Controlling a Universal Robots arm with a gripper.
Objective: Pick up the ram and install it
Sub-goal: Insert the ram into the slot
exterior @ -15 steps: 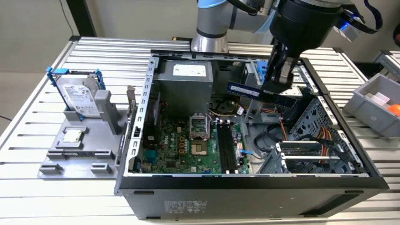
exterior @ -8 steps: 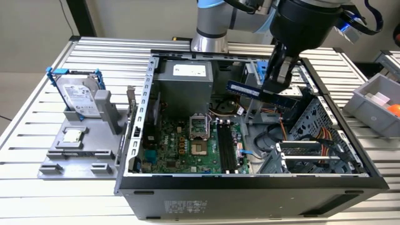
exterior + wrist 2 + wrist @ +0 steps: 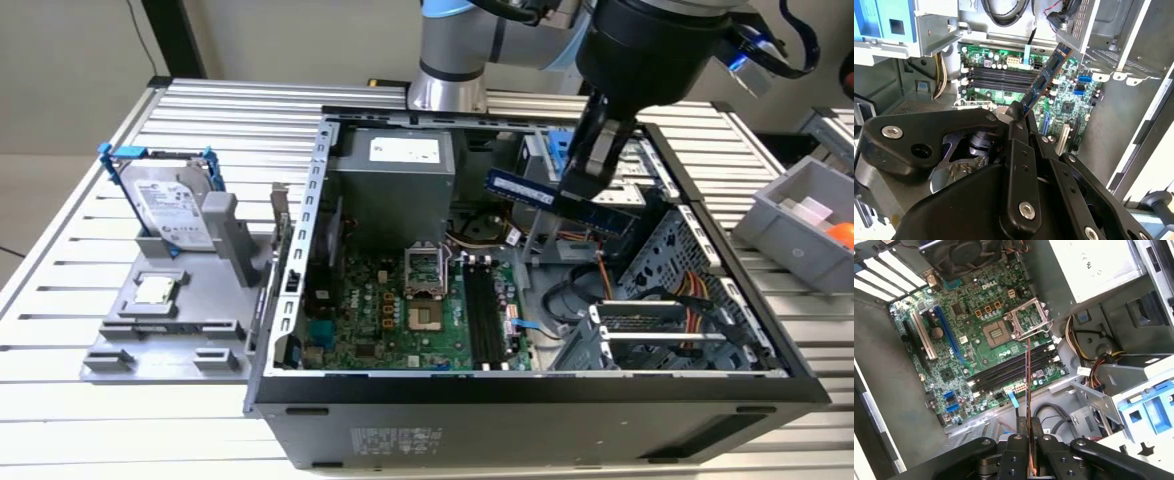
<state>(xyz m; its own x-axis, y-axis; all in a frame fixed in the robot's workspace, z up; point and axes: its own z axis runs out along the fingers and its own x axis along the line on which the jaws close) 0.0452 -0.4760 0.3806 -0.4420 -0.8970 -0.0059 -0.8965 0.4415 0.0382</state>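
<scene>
Dark blue board is being pinched near its middle between the closed fingers of the gripper (image 3: 583,190), so the ram (image 3: 547,192) is being carried in the air over the open case (image 3: 318,200). It is being held above the motherboard (image 3: 387,320) and well apart from it, slanted in the exterior view. In both wrist views the stick is being pointed out from the fingertips toward the dark memory slots (image 3: 1009,367).

Trouble is being judged likeliest from that mid-length hold. With most of the stick's length unsupported, it could be levered round in the fingers on contact, and a slanted card could be jammed against a slot's lip rather than seated. Which way its notch faces, and whether the slot latches are open, cannot be told.

Room is being offered freely from above. Lower down it is being narrowed: the slots are being flanked by the raised frame of the CPU socket (image 3: 1026,320) on one side, with the board's edge, loose cables (image 3: 1089,362) and the drive cage (image 3: 687,270) close on the other. A sideways drift could be punished by any of these.
</scene>
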